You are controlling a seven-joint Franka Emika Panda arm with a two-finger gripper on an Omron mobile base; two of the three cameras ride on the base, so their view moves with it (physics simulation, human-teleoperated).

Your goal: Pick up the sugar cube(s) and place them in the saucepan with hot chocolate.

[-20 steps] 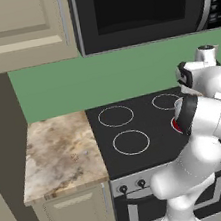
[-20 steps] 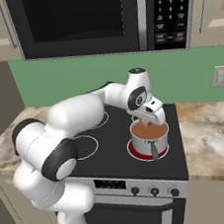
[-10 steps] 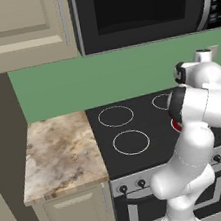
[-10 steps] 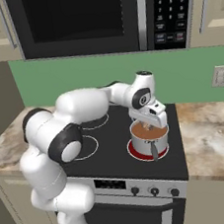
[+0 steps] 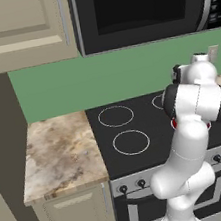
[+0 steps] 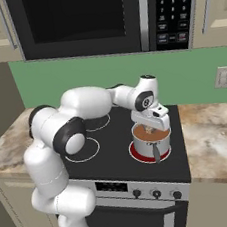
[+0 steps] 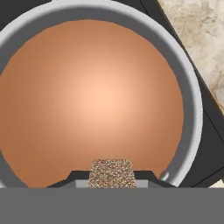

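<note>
Seen from the left base camera, the white arm rises from the lower right in front of the black stove, its upper links masking the right-hand burners. A sliver of red at the arm's edge marks the burner under the saucepan; the gripper itself is hidden behind the arm, so the fingers' state cannot be told from this side. A marbled counter lies left of the stove, beneath a cream cabinet; a microwave hangs above the stove.

From the right base camera, the arm reaches across the cooktop and the gripper hangs directly above the saucepan, which stands on the front right burner with brown liquid inside, a red band at its foot and its dark handle pointing toward the stove's front edge. A small tan speck, the sugar cube, sits between the fingertips, just over the liquid.

Looking down along the hand, the saucepan's pale grey rim rings a wide pool of brown hot chocolate. At the bottom edge the speckled tan sugar cube is pinched between the two dark fingertips, clamped on either side, poised over the near part of the pot's interior. Marbled counter shows at the upper right corner.
</note>
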